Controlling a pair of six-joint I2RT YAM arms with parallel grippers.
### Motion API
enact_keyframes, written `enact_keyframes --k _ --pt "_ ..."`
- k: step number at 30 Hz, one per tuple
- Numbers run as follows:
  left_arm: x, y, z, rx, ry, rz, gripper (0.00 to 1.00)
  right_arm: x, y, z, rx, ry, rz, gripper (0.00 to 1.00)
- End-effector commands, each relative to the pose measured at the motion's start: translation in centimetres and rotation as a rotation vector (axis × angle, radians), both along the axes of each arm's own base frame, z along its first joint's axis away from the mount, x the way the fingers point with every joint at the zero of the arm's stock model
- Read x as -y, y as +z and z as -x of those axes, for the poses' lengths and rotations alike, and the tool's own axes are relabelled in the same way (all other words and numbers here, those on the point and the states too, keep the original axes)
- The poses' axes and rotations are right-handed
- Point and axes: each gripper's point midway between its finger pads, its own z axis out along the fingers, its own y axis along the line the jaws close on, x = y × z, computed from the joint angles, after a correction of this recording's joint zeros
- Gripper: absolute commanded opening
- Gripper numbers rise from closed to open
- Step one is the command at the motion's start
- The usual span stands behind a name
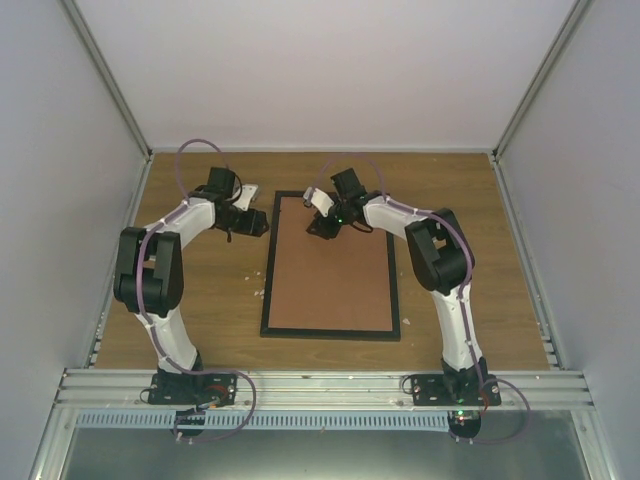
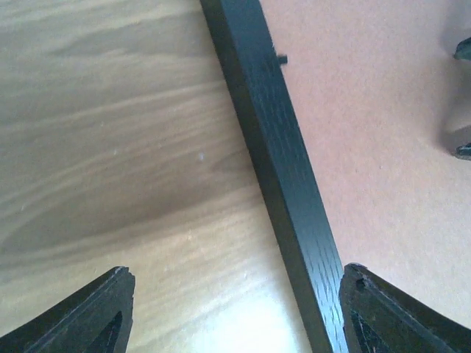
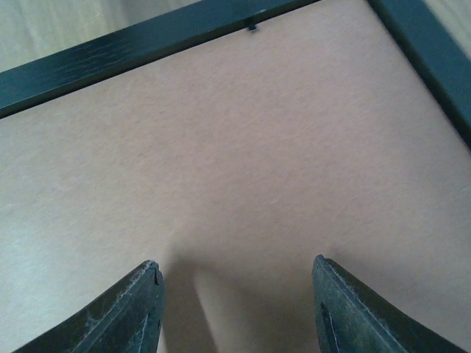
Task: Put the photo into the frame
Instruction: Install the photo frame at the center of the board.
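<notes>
The black frame (image 1: 268,270) lies flat in the middle of the table with a brown backing board (image 1: 335,280) filling it. The photo is hidden. My left gripper (image 1: 262,222) is open at the frame's upper left side. In the left wrist view its jaws (image 2: 235,309) straddle the black rail (image 2: 280,162), one finger over the wood and the other at the board's edge. My right gripper (image 1: 322,228) hovers open over the upper part of the board (image 3: 235,147). Nothing sits between its fingers (image 3: 235,294), and their shadow falls on the board.
A small black tab (image 3: 252,26) sticks out from the frame's left rail onto the board. Wooden tabletop (image 1: 200,300) surrounds the frame. White walls enclose the table, and a metal rail (image 1: 320,385) runs along the near edge.
</notes>
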Motion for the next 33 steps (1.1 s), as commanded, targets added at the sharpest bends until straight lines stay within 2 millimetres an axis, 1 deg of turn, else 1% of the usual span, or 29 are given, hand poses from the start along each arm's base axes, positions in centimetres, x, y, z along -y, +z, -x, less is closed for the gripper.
enact_keyframes --k 1,5,8,12,16,19,22,25,29,33 --pt "-0.6 0.8 1.5 -0.031 0.005 0.051 0.77 0.0 -1.5 4.6 -0.113 0.064 0.070 0.56" --pt "0.0 0.9 0.2 -0.042 0.014 0.089 0.77 -0.8 -1.2 5.5 -0.109 0.092 0.076 0.55" --pt "0.7 -0.1 0.1 -0.096 0.005 0.119 0.77 -1.1 -0.9 6.1 -0.100 0.113 0.081 0.55" --pt "0.8 -1.2 2.0 -0.131 -0.026 0.125 0.77 -2.0 -0.3 7.8 -0.105 0.161 0.067 0.54" --pt "1.1 -2.0 4.3 -0.175 -0.046 0.132 0.77 -2.8 -0.3 9.3 -0.112 0.193 0.068 0.54" --pt "1.2 -2.6 5.7 -0.201 -0.052 0.123 0.77 -2.9 -1.4 10.3 -0.127 0.203 0.081 0.54" --pt "1.3 -3.5 6.8 -0.230 -0.058 0.106 0.77 -2.7 -3.3 11.1 -0.152 0.206 0.118 0.54" --pt "1.5 -3.8 7.6 -0.246 -0.071 0.098 0.77 -2.1 -4.7 11.1 -0.154 0.185 0.155 0.53" --pt "1.5 -3.9 8.4 -0.247 -0.083 0.081 0.77 -1.3 -5.5 10.9 -0.142 0.164 0.193 0.53" --pt "1.2 -4.4 8.7 -0.264 -0.062 0.061 0.77 -1.1 -5.8 10.7 -0.134 0.154 0.209 0.53"
